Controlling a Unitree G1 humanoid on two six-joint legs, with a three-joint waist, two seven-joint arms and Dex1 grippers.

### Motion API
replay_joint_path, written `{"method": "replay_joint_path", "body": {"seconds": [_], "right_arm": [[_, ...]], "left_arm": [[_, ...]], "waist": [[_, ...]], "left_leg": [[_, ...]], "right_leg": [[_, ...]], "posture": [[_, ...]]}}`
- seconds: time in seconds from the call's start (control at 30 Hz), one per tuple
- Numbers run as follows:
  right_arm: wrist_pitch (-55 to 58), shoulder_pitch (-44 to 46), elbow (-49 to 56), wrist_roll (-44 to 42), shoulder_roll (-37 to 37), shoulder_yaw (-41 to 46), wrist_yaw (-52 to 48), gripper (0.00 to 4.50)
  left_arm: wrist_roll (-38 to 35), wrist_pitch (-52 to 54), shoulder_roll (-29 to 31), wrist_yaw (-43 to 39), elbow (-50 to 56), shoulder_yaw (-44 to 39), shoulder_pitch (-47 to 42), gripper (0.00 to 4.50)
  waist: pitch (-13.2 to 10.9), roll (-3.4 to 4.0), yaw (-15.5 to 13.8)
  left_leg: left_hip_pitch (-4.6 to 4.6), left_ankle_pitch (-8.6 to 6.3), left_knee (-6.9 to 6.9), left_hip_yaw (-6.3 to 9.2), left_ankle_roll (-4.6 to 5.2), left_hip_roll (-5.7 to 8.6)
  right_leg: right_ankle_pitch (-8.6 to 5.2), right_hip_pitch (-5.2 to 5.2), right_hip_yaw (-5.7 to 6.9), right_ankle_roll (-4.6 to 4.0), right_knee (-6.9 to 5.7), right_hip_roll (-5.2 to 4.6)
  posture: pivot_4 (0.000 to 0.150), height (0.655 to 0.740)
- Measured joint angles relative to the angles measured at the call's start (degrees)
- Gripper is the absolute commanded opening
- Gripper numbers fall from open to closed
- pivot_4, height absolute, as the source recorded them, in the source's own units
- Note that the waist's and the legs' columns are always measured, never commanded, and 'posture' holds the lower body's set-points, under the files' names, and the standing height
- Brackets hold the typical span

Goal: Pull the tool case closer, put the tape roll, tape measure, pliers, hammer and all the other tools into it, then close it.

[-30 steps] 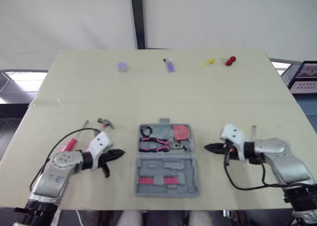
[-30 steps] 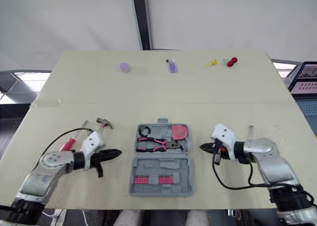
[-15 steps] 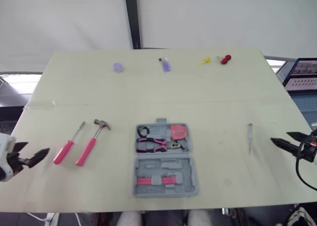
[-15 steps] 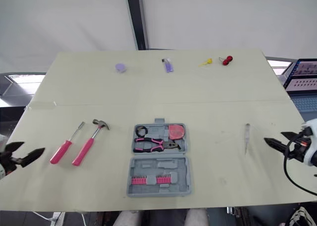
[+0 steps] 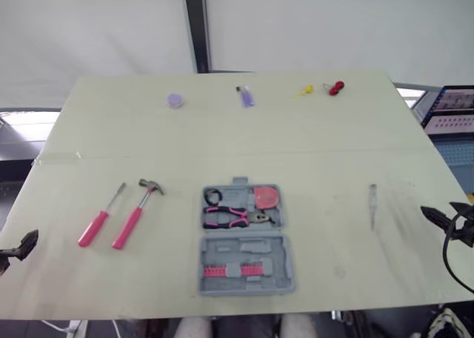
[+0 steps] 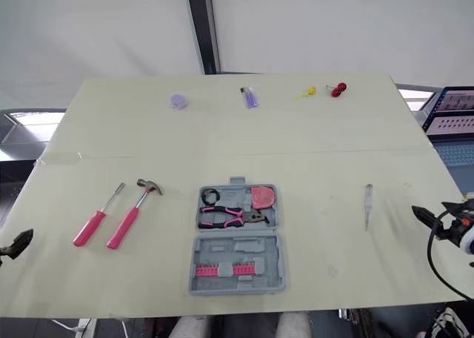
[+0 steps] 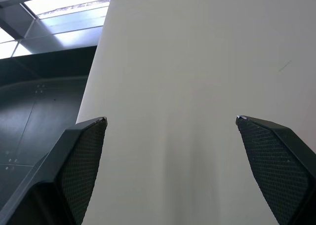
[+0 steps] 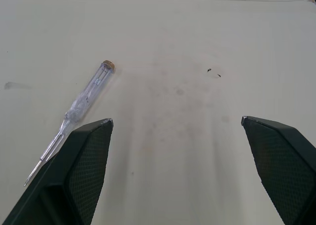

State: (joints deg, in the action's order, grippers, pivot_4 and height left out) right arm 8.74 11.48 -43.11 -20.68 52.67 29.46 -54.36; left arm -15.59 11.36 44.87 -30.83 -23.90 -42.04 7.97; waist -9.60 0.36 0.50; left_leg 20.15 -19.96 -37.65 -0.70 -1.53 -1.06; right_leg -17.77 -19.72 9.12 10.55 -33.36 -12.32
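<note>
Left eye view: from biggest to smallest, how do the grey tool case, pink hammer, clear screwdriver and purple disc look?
1. tool case, open, by far the largest
2. hammer
3. clear screwdriver, shorter and much thinner
4. purple disc, smallest, though it lies near the table's far edge, so distance may shrink it

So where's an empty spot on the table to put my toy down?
The biggest bare patch is the wide band between the small things along the far edge and the open grey plastic tool case. There's also room between the case and the clear-handled screwdriver. It's tighter on the left, by the pink-handled hammer and pink-handled screwdriver.
</note>
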Motion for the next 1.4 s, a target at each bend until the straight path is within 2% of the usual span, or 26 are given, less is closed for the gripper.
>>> {"method": "replay_joint_path", "body": {"seconds": [0.17,0.43,0.7,0.83,0.97,1.07,1.17,1.4], "right_arm": [[3.02,0.01,7.73,-2.04,-1.61,-0.64,-1.41,4.4],[16.56,-0.25,33.32,-8.14,-3.55,-7.3,-2.97,4.4],[20.91,-3.54,44.57,-8.22,-8.02,-8.87,4.64,4.4],[20.49,-7.64,47.59,-4.91,-12.07,-7.93,13.51,4.4],[22.16,-13.13,56.0,-3.15,-17.95,-6.93,22.17,4.4],[22.83,-14.95,59.68,-2.29,-24.66,-6.49,29.71,4.4],[22.55,-15.62,61.47,-0.6,-30.09,-5.51,37.36,4.4],[17.87,-16.95,56.94,6.85,-34.68,-6.5,46.44,4.4]], "left_arm": [[-1.84,-0.49,-1.47,-2.53,4.58,0.59,1.2,4.5],[-7.87,4.31,-5.39,-6.69,19.05,3.85,2.27,4.5],[-9.42,9.84,-7.25,-7.46,34.06,15.15,0.67,4.5],[-8.97,9.64,-7.26,-11.0,36.6,25.19,-7.35,4.5],[-6.25,6.34,-7.83,-16.15,37.37,36.63,-17.02,4.5],[-4.46,3.47,-10.79,-20.27,36.41,44.39,-22.54,4.5],[-3.38,0.66,-15.26,-24.01,33.4,50.94,-27.9,4.5],[2.34,-6.68,-28.01,-26.94,21.84,62.31,-36.52,4.5]], "waist": [[0.0,0.0,-0.03],[-0.02,0.01,-0.47],[-0.02,-0.02,-2.04],[-0.02,-0.01,-2.27],[0.01,0.03,-1.99],[0.02,0.06,-1.6],[0.04,0.12,-1.69],[0.05,0.13,-1.86]], "left_leg": [[0.0,0.0,-0.01,0.0,0.0,-0.03],[0.07,-0.02,-0.15,0.04,-0.02,-0.05],[0.12,-0.03,-0.32,0.08,-0.02,-0.02],[0.15,-0.03,-0.37,0.09,-0.02,0.0],[0.12,-0.03,-0.28,0.08,-0.02,-0.01],[0.11,-0.03,-0.29,0.01,-0.02,-0.01],[0.12,-0.03,-0.3,0.02,-0.02,-0.01],[0.16,-0.03,-0.35,0.02,0.0,0.01]], "right_leg": [[0.0,-0.01,0.0,0.0,-0.01,0.01],[0.0,-0.01,0.01,0.0,-0.06,0.02],[0.01,0.03,0.0,0.0,-0.08,0.02],[0.01,0.0,-0.01,0.0,-0.13,0.02],[0.01,-0.02,0.0,0.0,-0.13,0.04],[0.01,-0.05,-0.05,0.0,-0.13,0.05],[0.01,-0.06,-0.06,0.0,-0.15,0.05],[0.01,-0.06,-0.07,0.0,-0.13,0.05]], "posture": [[0.15,0.74],[0.15,0.74],[0.15,0.74],[0.15,0.74],[0.15,0.74],[0.15,0.74],[0.15,0.74],[0.15,0.74]]}}
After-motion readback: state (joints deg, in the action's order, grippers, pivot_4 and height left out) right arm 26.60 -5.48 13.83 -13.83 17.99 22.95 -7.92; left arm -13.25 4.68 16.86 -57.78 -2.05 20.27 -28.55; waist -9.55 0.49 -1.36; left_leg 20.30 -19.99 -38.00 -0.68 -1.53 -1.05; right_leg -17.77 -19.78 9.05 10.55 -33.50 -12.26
